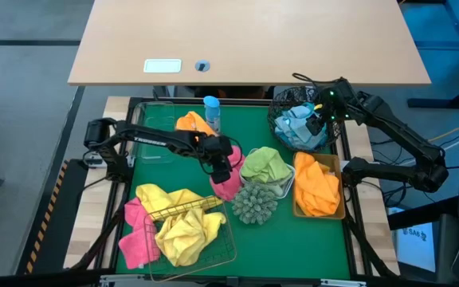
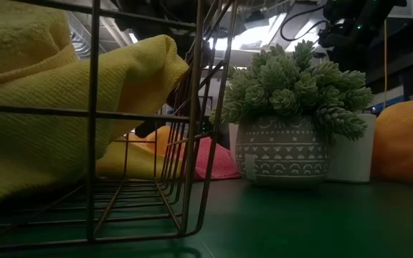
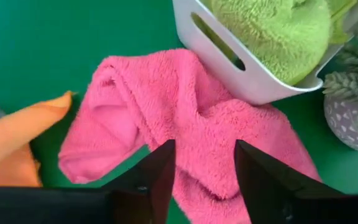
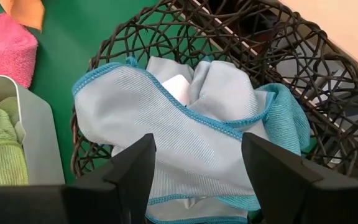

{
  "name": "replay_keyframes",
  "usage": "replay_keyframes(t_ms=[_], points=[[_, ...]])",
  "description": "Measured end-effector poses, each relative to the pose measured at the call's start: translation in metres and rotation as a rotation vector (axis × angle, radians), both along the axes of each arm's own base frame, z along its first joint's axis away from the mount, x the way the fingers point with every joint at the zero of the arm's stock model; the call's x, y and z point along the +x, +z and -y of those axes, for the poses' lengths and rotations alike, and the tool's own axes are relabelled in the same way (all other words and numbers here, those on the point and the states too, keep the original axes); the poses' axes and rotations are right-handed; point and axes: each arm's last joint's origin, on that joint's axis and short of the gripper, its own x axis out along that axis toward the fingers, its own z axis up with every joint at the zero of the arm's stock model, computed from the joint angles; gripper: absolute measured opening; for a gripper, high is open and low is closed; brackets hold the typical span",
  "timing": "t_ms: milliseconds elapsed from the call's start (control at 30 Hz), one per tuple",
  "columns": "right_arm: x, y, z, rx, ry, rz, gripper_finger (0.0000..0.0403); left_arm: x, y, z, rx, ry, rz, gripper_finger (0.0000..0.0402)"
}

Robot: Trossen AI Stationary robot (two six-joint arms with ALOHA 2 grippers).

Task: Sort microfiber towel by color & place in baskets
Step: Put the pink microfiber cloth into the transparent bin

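**Sorting towels: most binned, pink, one orange and one yellow left**

Hovering over a fluffy pink towel [image 3: 185, 143] on the green mat, the left claw [image 3: 201, 180] stands released, fingers straddling the crumpled cloth beside the white tray [image 1: 287, 185]. That tray holds plush green towels [image 1: 264, 165]. The right claw [image 4: 197, 177], also released, hangs over the round black mesh basket [image 4: 303, 68], where thin, smooth blue cloths [image 4: 166, 118] lie folded. Orange towels [image 1: 317, 185] fill the tan tray [image 1: 296, 214]; yellow ones [image 1: 183, 223] sit heaped in the square gold wire basket [image 1: 228, 251]. Unsorted, by my reading: this pink towel, a second pink one [image 1: 136, 235] by the gold basket, an orange one [image 1: 192, 123] near the clear bin [image 1: 151, 147], and a yellow one behind the gold basket.
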Motion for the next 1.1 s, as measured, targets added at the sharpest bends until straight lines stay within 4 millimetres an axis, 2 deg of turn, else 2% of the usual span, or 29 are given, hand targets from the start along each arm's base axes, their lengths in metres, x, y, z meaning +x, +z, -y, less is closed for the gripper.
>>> replay_keyframes(t_ms=[233, 567, 633, 800, 1100], points=[[0.0, 0.0, 0.0, 0.0, 0.002, 0.0, 0.0239, 0.008, -0.024, 0.0, -0.008, -0.003, -0.057, 0.0194], [0.0, 0.0, 0.0, -0.002, 0.003, 0.0, 0.0239, 0.021, -0.067, -0.001, -0.027, -0.012, -0.138, 0.0194], [0.0, 0.0, 0.0, -0.002, 0.003, 0.0, 0.0239, 0.023, -0.073, -0.001, -0.021, -0.026, -0.145, 0.0184], [0.0, 0.0, 0.0, -0.002, 0.003, 0.0, 0.0239, 0.023, -0.074, -0.001, -0.012, -0.046, -0.144, 0.0136], [0.0, 0.0, 0.0, 0.003, -0.007, 0.005, 0.0239, 0.018, -0.057, 0.0, -0.014, -0.054, -0.125, 0.0029]])
